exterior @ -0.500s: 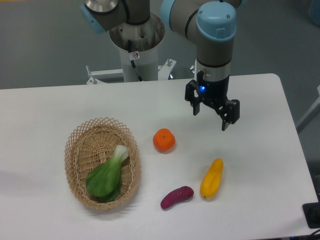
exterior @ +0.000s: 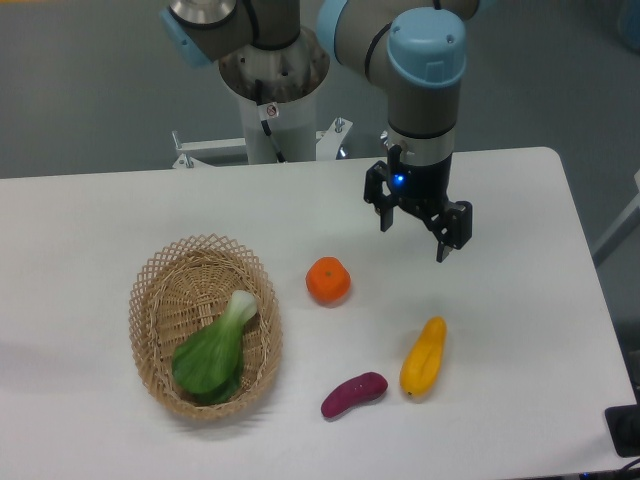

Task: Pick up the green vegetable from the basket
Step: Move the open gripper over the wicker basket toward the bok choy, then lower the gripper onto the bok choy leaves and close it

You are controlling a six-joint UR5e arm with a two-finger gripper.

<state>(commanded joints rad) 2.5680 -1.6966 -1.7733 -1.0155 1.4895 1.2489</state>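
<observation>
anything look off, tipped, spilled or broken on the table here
Nothing stands out. The green vegetable lies inside the basket, which sits flat. The orange, eggplant and squash lie apart on the table, all intact. The gripper hangs above the table with open, empty jaws.

A white table (exterior: pixel 120 215) with rounded corners fills most of the view, lit evenly with only soft shadows. Beyond its far edge lies a plain grey floor (exterior: pixel 90 80). At the near right corner, a dark object (exterior: pixel 625 430) shows just past the table's edge.
</observation>
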